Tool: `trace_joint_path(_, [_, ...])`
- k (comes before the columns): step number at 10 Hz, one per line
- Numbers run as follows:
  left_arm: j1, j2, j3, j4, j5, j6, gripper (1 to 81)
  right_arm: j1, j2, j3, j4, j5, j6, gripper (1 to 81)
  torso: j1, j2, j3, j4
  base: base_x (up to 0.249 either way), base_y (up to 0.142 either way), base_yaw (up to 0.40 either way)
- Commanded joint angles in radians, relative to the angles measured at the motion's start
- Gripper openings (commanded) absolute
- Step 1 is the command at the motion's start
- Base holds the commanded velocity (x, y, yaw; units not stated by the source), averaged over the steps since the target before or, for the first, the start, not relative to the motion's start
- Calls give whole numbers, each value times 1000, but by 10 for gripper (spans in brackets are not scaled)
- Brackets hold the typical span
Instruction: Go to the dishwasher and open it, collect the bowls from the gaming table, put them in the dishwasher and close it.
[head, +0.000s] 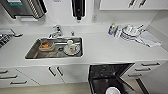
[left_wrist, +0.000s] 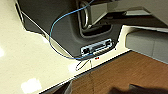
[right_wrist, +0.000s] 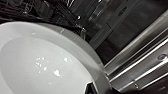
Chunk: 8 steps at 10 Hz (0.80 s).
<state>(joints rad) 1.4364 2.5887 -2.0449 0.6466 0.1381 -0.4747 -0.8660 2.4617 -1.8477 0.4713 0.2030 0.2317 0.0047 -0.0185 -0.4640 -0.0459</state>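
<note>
Facing the open dishwasher (head: 107, 75), you see a white bowl (right_wrist: 45, 65) over its racks; whether either end effector is spread, you cannot tell.

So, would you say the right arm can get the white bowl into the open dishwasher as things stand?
Probably yes. The dishwasher stands open below the counter, and in the right wrist view the white bowl is already right beside its dark wire racks, with nothing visible between them. Whether it rests on the rack cannot be told.
</note>
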Motion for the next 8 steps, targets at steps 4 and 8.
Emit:
trace_joint_path(4, [138, 67, -149, 18, 48, 2, 811, 176, 85, -217, 46, -50, 72, 10, 0, 0, 0, 0, 0, 0, 0])
trace_joint_path(8, [146, 94, -181, 21, 51, 2, 811, 130, 113, -303, 46, -48, 98, 811, 0, 0, 0, 0, 0, 0, 0])
